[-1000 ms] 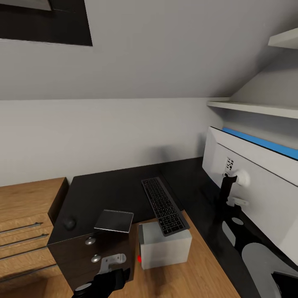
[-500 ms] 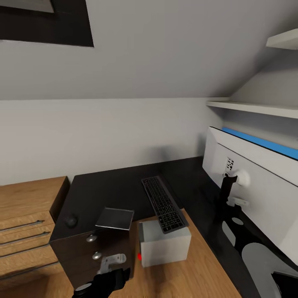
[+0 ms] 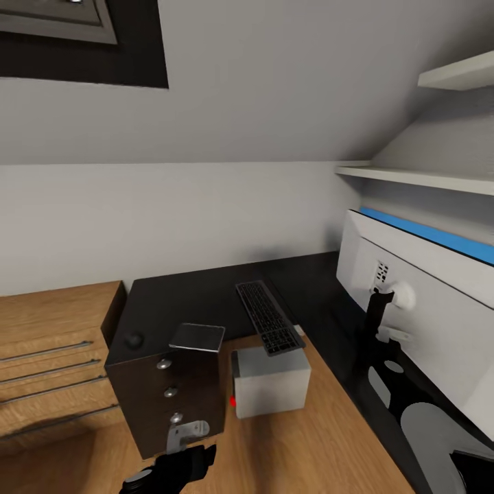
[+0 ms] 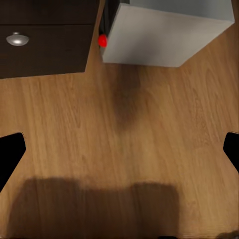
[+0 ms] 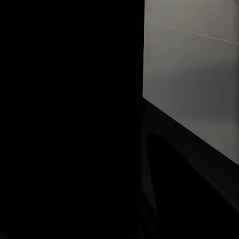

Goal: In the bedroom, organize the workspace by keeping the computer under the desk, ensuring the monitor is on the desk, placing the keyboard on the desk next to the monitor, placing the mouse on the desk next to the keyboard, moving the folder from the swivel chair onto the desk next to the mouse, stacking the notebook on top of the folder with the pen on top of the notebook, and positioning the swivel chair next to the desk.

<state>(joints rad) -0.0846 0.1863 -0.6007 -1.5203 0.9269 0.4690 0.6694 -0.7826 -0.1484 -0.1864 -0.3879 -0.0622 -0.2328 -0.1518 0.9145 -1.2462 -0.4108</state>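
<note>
One keyboard lies on the black desk, overhanging the grey computer at centre; we note the left hand spread wide; we cannot tell the right hand's state.

Soft, even light is filling the head view, with slight blur throughout. A broad shadow is darkening the wooden floor in the left wrist view. The right wrist view is staying mostly black.

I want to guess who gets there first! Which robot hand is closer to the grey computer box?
Left. The left gripper hangs over the floor just in front of the computer; the right arm sits far off by the monitor.
</note>
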